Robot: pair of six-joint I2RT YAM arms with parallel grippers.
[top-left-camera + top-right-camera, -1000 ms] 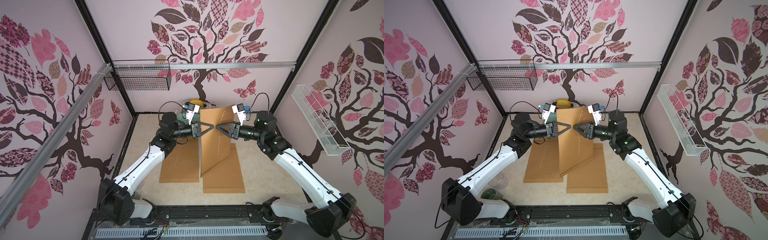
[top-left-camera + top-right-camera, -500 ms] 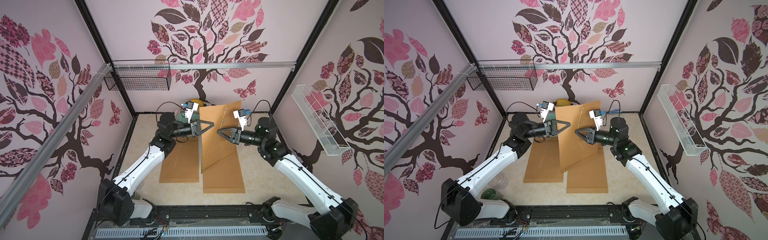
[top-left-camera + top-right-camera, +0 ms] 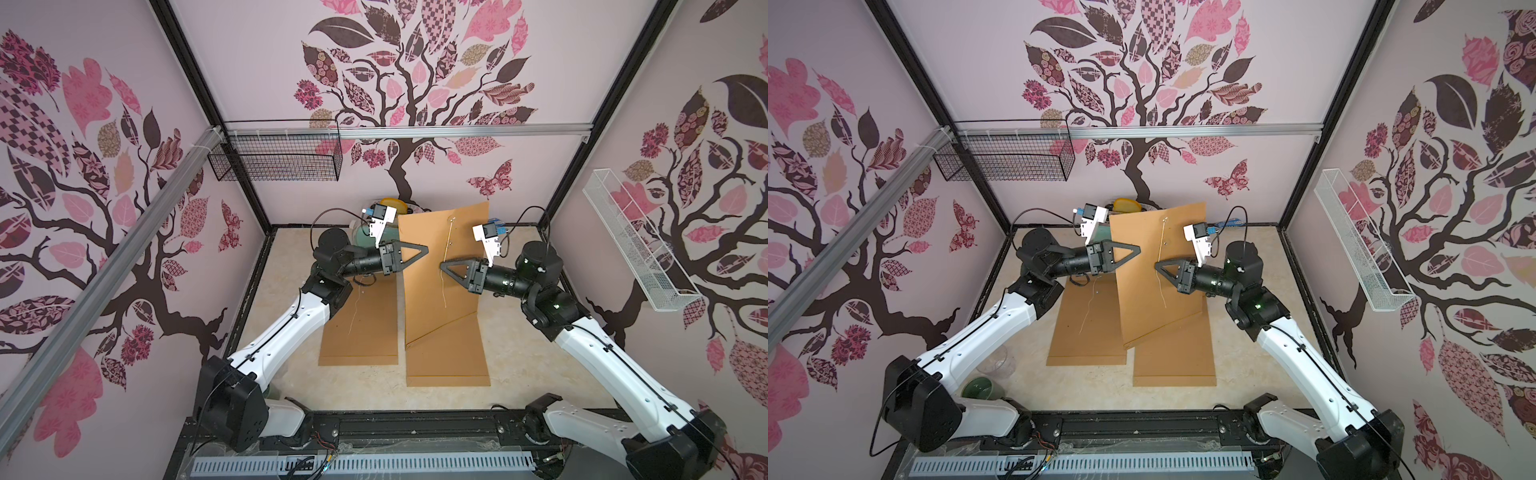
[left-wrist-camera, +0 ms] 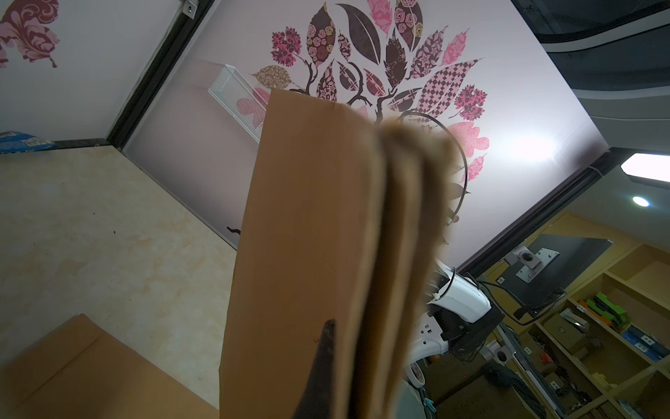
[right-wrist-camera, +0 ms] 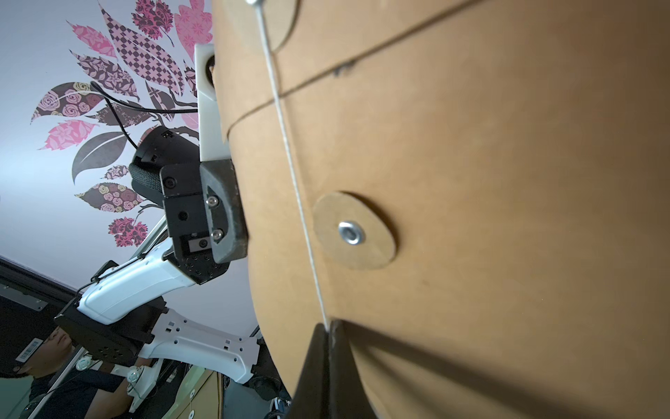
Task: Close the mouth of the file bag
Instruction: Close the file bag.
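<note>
File bag (image 3: 428, 291): upright, toward the back edge of the bench (image 3: 511, 357); top now tipped further toward the right edge.
Left gripper (image 3: 427, 250): still clamped on the bag's left edge.
Right gripper (image 3: 442, 264): drawn back rightward, jaws now pinched on the string (image 5: 290, 159).
String: runs straight down the bag's face.

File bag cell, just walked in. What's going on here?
The left gripper holds a brown file bag upright by its edge, jaws shut. The right gripper pinches the bag's string, which runs straight past the button without being wound around it, so the mouth is not tied shut yet. Two more bags lie flat on the table.
</note>
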